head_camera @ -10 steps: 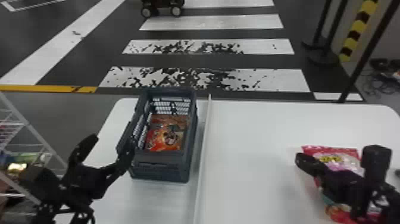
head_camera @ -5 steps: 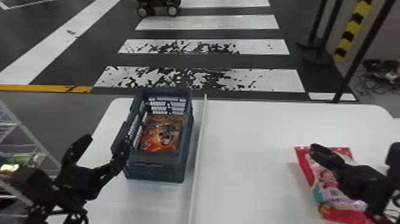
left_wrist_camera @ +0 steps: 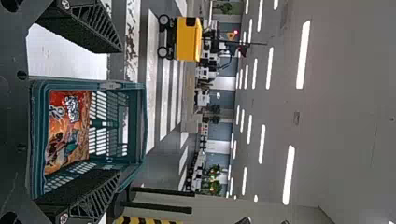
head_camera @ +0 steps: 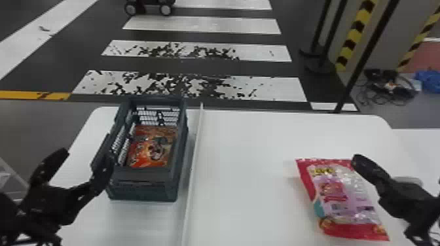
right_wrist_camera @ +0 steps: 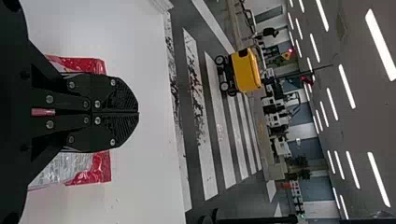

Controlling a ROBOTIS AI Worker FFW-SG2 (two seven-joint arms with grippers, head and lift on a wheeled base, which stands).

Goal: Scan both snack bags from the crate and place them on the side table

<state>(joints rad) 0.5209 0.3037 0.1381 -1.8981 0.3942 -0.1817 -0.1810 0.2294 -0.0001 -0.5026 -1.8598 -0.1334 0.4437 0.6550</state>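
The left hand (head_camera: pixel 85 144) is hanging released by the near left corner of the crate (head_camera: pixel 144 191), its fingers spreading wide with nothing between them, while the orange snack bag (head_camera: pixel 150 148) is lying inside the crate, ahead of them. The right hand (head_camera: pixel 359 159) is staying clenched and empty over the right side of the pink-and-red snack bag (head_camera: pixel 343 196), which is lying flat on the white bench (head_camera: pixel 248 147).
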